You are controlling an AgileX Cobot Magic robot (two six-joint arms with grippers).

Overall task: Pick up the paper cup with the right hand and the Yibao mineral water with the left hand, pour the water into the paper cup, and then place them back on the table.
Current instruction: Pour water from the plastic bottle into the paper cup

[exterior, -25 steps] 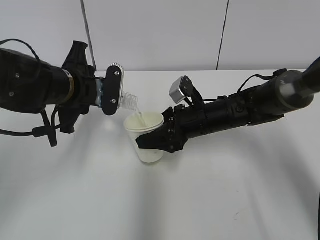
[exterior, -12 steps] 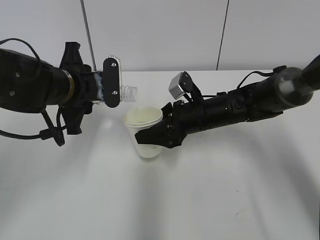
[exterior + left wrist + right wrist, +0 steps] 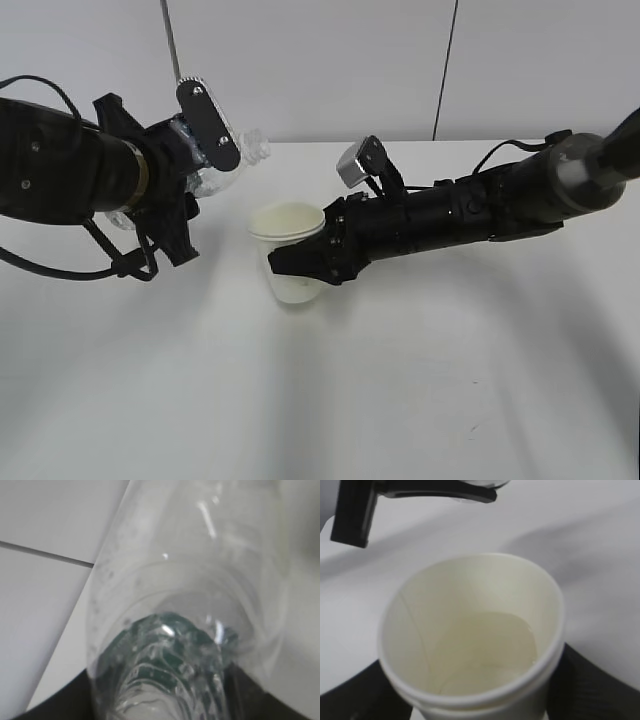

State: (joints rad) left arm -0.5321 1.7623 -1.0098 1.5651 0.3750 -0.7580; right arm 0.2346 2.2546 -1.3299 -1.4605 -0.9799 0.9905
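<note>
Right hand (image 3: 300, 268) clamped round the paper cup (image 3: 290, 262), just off the table (image 3: 400, 380) — upright so water stays in. Left hand (image 3: 205, 150) gripping the Yibao mineral water (image 3: 240, 150), neck tipped up — away from the rim, no spill.

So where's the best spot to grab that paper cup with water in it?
Around its side wall, below the rolled rim, coming in level from the side. The paper cup is open on top, holds water and narrows downward, so a sideways squeeze keeps it upright. The right gripper holds it that way.
</note>
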